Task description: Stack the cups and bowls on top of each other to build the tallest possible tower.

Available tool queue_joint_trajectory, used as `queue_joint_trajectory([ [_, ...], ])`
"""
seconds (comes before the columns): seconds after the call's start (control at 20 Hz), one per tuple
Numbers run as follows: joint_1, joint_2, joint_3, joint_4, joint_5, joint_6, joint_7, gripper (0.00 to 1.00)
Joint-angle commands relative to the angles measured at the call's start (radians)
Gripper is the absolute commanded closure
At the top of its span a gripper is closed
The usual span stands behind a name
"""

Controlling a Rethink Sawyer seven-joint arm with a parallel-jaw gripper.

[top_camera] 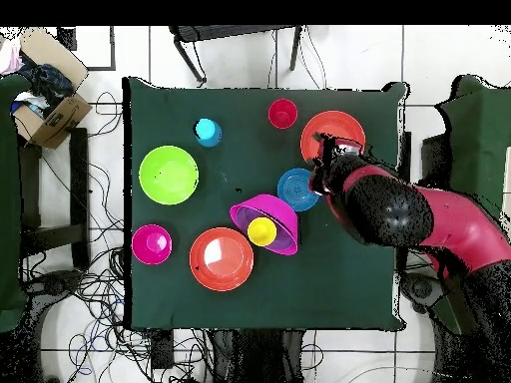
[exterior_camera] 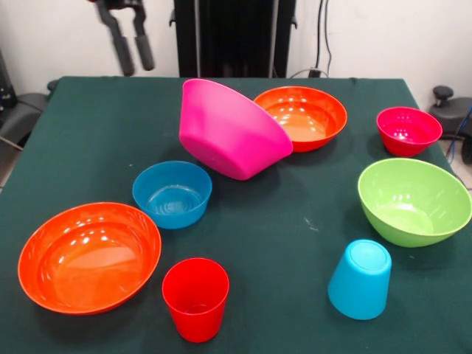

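My gripper [exterior_camera: 137, 66] hangs open and empty high over the left half of the green table [exterior_camera: 295, 236], apart from everything. A large magenta bowl [exterior_camera: 232, 133] lies tilted, resting on the rim of an orange bowl [exterior_camera: 302, 116]. In the overhead view a yellow cup [top_camera: 261, 231] sits inside the magenta bowl [top_camera: 257, 211], with a purple rim [top_camera: 287, 241] beside it. Loose on the cloth are a small blue bowl [exterior_camera: 172, 193], a second orange bowl [exterior_camera: 90, 256], a lime green bowl [exterior_camera: 413, 200] and a small crimson bowl [exterior_camera: 408, 130]. A red cup [exterior_camera: 195, 297] stands upright. A light blue cup [exterior_camera: 360, 279] stands upside down.
My red and black arm [top_camera: 399, 214] reaches over the table's right side in the overhead view, covering part of the orange bowl [top_camera: 332, 135] and blue bowl [top_camera: 296, 190]. A cardboard box [top_camera: 50, 100] and cables lie on the floor off the table.
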State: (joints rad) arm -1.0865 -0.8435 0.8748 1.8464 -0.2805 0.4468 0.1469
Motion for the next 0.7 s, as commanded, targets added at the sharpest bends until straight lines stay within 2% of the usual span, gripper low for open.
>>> queue_joint_trajectory([
  [0.05,0.030,-0.086,-0.111,0.112,0.015,-0.098,0.361,0.00],
  [0.35,0.067,-0.170,-0.142,0.198,0.014,-0.155,0.447,0.00],
  [0.55,0.091,-0.205,-0.165,0.269,0.001,-0.252,0.524,0.00],
  [0.7,0.135,-0.211,-0.215,0.296,-0.019,-0.323,0.573,0.00],
])
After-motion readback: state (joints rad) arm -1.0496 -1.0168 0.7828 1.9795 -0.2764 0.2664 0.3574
